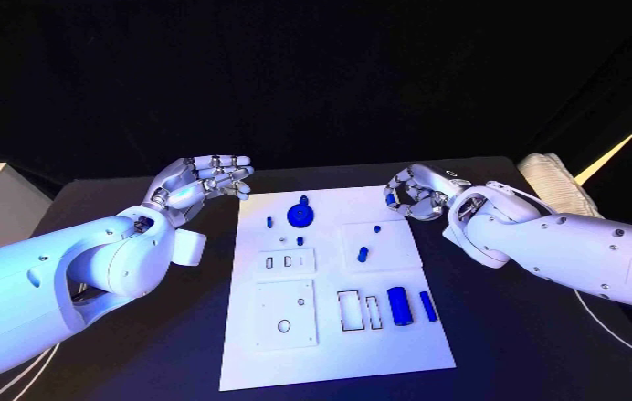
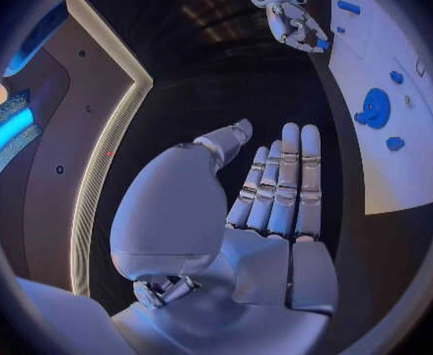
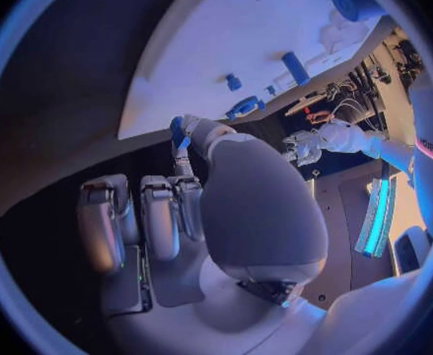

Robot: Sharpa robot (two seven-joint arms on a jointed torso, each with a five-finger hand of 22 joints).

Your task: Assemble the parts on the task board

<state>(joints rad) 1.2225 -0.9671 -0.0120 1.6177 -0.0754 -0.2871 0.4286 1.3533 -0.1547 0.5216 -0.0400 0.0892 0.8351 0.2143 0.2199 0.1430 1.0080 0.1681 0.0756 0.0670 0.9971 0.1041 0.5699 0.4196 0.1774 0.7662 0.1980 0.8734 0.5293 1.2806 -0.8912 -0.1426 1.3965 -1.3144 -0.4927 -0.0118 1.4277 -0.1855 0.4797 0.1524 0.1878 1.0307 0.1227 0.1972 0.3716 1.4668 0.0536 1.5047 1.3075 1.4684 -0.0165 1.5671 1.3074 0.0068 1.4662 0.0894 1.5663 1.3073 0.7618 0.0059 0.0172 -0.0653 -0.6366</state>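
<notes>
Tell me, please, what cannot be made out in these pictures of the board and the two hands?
- The small blue piece pinched by the right hand: its shape is hidden by the fingers in the head view and the right wrist view.
- The slots in the task board: too small in the head view to tell their depth.
- The big blue cylinder: cut off by the circle's rim in the right wrist view.
- The left hand: holds nothing.

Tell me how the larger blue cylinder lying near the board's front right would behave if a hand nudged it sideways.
The larger blue cylinder lies on its side on the flat white task board, so a sideways nudge would probably roll it, perhaps against the slimmer blue pin beside it. It looks rigid and smooth, likely molded plastic, so possibly slippery to pinch. Being small, it is probably light.
</notes>
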